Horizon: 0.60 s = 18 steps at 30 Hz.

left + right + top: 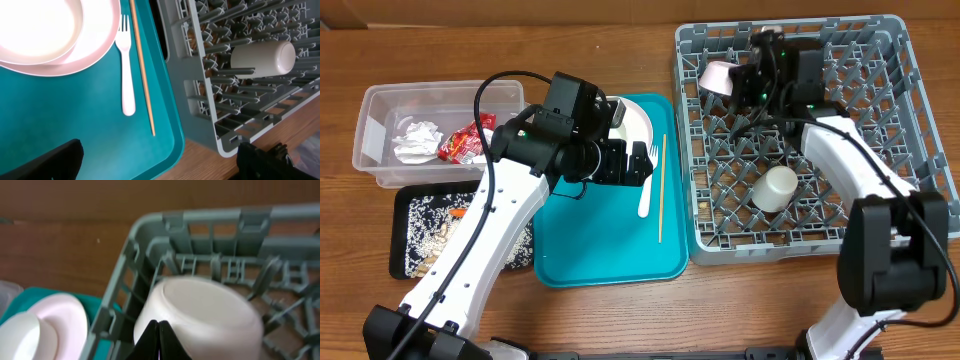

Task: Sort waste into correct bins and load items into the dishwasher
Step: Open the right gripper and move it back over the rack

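My left gripper (638,165) (160,167) hangs open over the teal tray (600,240), nothing between its fingers. Beside it lie the white fork (647,185) (126,65) and the wooden chopstick (662,190) (142,70). The pale plate (638,118) (95,45) carries a white bowl (35,25). My right gripper (740,80) (158,330) is shut and empty, its tips against a second white bowl (720,75) (200,315) in the far left corner of the grey dish rack (920,150) (150,225). A small white cup (775,188) (262,57) lies in the rack.
The clear tub (375,110) at the left holds a white napkin (417,140) and a red wrapper (465,145). In front of it the black tray (405,200) holds pale crumbs (430,230). The rack's wall (200,120) stands right against the teal tray.
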Available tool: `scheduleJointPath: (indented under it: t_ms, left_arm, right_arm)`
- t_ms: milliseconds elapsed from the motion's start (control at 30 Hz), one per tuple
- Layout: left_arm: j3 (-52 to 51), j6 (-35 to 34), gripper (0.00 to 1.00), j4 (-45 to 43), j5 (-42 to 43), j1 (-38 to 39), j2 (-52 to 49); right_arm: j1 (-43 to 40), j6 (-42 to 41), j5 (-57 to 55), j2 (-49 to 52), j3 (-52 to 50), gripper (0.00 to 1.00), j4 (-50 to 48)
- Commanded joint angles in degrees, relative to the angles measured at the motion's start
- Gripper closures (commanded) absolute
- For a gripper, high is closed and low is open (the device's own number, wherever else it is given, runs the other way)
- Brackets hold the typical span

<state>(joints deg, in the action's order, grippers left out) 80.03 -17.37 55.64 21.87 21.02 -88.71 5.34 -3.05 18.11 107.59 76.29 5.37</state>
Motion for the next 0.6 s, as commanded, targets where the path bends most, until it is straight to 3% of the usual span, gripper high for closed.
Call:
scheduleJointPath:
  t_ms: [0, 133, 367, 567]
  left_arm:
    - [1.46, 0.66, 0.00, -0.22, -0.22, 0.02, 1.44]
    - [1.46, 0.66, 0.00, -0.20, -0.24, 0.02, 1.44]
    - [1.46, 0.66, 0.00, -0.20, -0.24, 0.02, 1.44]
    - [1.46, 0.66, 0.00, -0.20, -0.24, 0.02, 1.44]
  right_arm:
    - [-0.07, -1.22, -6.01, -4.15, 0.68, 0.96, -2.75]
    - [-0.07, -2.99, -12.72, -2.14, 0.66, 0.96, -5.51]
    - [-0.07, -3.02, -12.70, 4.42, 0.66, 0.96, -10.10]
    - [0.00, -2.99, -9.38, 7.02, 0.66, 0.96, -8.24]
